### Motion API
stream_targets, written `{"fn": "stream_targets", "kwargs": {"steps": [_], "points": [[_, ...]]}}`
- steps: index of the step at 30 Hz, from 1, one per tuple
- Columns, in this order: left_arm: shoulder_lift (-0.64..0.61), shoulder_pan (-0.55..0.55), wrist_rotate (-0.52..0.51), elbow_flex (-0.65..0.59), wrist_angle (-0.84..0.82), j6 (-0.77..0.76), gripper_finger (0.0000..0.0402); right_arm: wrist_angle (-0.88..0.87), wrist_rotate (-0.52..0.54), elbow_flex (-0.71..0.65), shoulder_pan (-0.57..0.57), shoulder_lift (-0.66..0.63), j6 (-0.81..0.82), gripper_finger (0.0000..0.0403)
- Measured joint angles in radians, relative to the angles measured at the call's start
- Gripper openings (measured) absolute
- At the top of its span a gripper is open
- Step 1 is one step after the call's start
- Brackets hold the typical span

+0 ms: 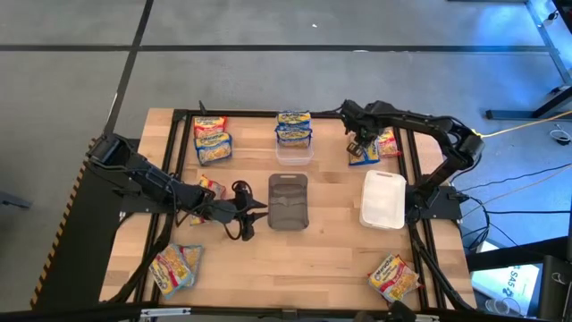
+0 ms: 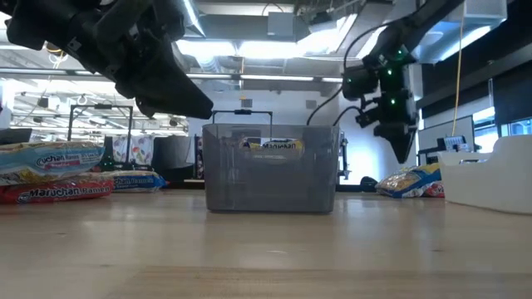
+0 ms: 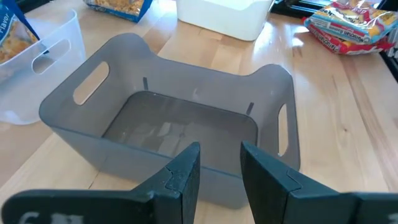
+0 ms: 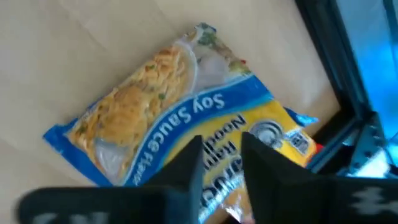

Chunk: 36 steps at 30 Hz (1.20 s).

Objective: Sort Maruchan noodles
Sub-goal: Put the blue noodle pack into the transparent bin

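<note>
My left gripper [image 1: 259, 213] is open and empty, level at the left wall of the empty grey tub [image 1: 288, 201]; in the left wrist view its fingers [image 3: 221, 168] stand just before that wall [image 3: 155, 165]. My right gripper [image 1: 360, 143] is nearly shut and hovers over a blue-edged soy sauce noodle packet [image 4: 174, 106] that lies flat at the far right [image 1: 362, 156]. In the low view it [image 2: 401, 149] hangs clear above the packet [image 2: 409, 183]. A clear tub [image 1: 294, 150] at the far middle holds stacked blue packets [image 1: 293, 128].
A white tub [image 1: 383, 199] stands right of the grey tub. Other packets lie loose: two at the far left [image 1: 211, 139], one red one under the left arm [image 1: 207, 186], a pair at the near left [image 1: 176, 266], two at the near right [image 1: 393, 275], and a red one [image 1: 388, 143] beside the blue packet.
</note>
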Motion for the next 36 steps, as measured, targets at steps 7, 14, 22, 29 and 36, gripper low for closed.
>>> {"fn": "stream_targets", "kwargs": {"steps": [7,14,22,29,36], "points": [[0.0,0.0,-0.001,0.0,0.0,-0.001,0.0108,0.114,-0.093,-0.075,-0.004,0.001,-0.004,0.0006],[0.0,0.0,-0.002,0.0,0.001,-0.019,0.0108,0.195,-0.143,-0.126,0.0,0.001,-0.016,0.002],[0.0,0.0,-0.002,0.0,0.001,-0.02,0.0108,0.235,-0.211,-0.137,0.149,0.001,-0.082,0.001],[0.0,-0.018,0.012,0.0,0.001,-0.023,0.0108,0.253,-0.271,-0.137,0.321,0.001,-0.062,0.001],[0.0,-0.096,0.02,0.0,0.001,-0.111,0.0108,0.252,-0.281,-0.137,0.529,0.001,-0.006,0.001]]}}
